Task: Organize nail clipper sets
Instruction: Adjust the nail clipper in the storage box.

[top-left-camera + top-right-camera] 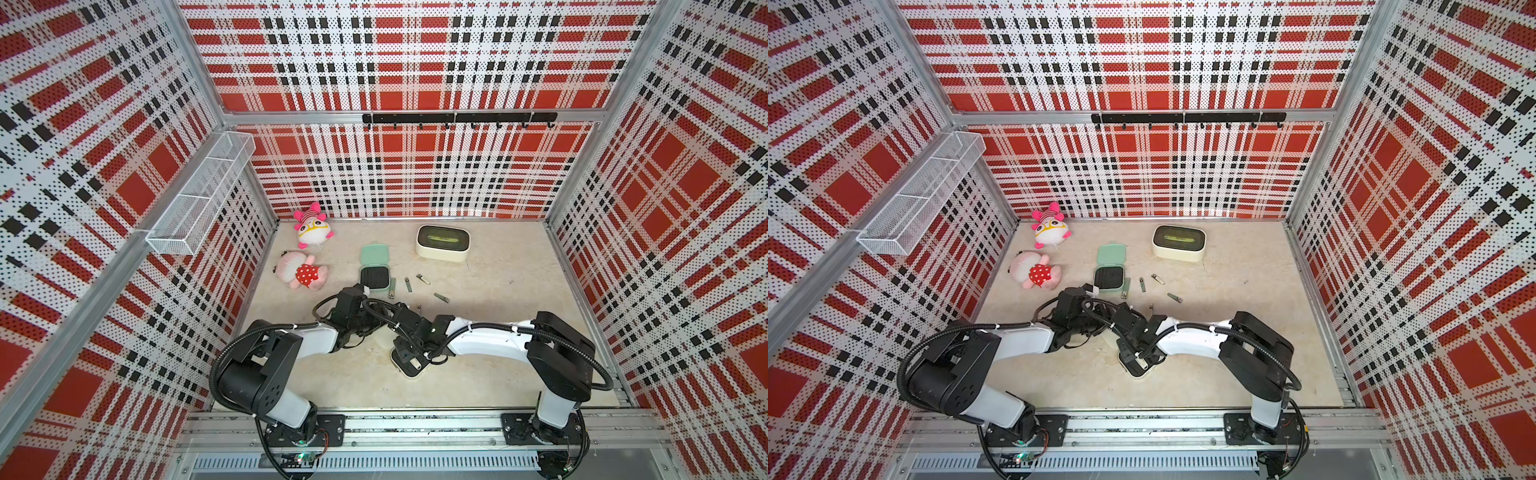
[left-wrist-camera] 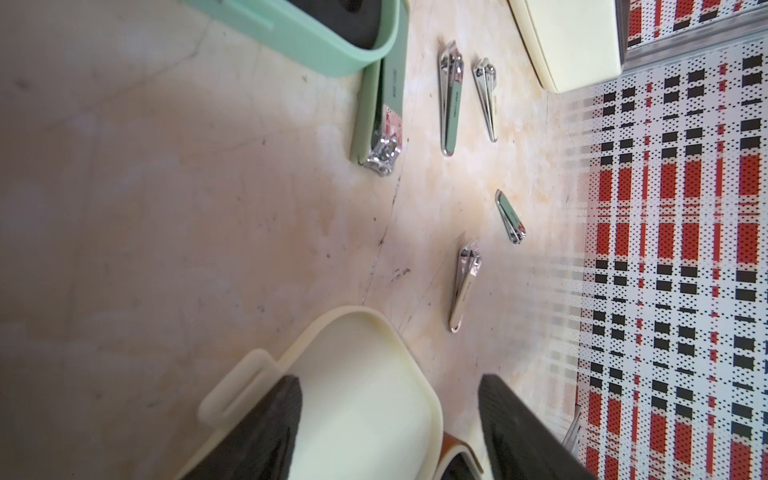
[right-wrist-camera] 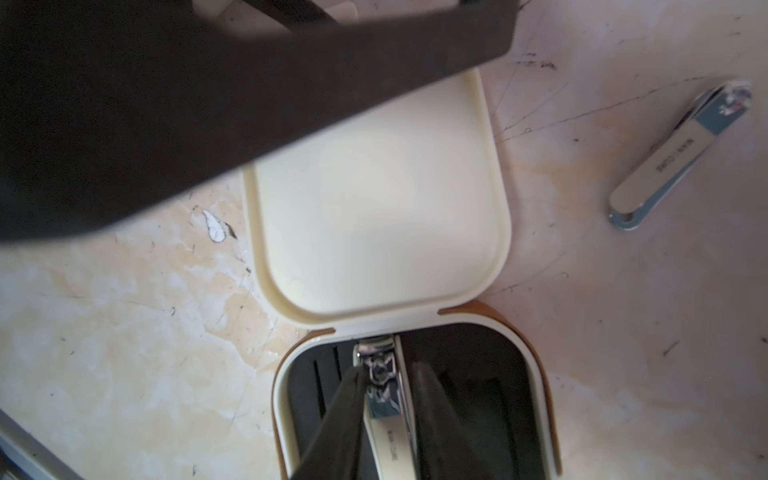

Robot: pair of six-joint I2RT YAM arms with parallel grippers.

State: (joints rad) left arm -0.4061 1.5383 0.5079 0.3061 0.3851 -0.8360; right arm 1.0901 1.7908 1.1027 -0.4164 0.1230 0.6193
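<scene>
High above the desk's point(image 1: 365, 382) near edge in both top views, tilted down toward the far edge and the back wall point(image 1: 415, 174); far enough off to take in the whole desk; almost the same field in both, merely shifted sideways. Left wrist view: low and near over the desk's middle, looking past the mint case point(image 2: 332, 45) and the loose clippers point(image 2: 449, 99) toward the right edge. Right wrist view: very close, nearly straight down on the open cream case point(image 3: 374, 199) and the cream clipper point(image 3: 386, 415) inside. Common to both wrist views: that case's lid and the bare desk beside it.
</scene>
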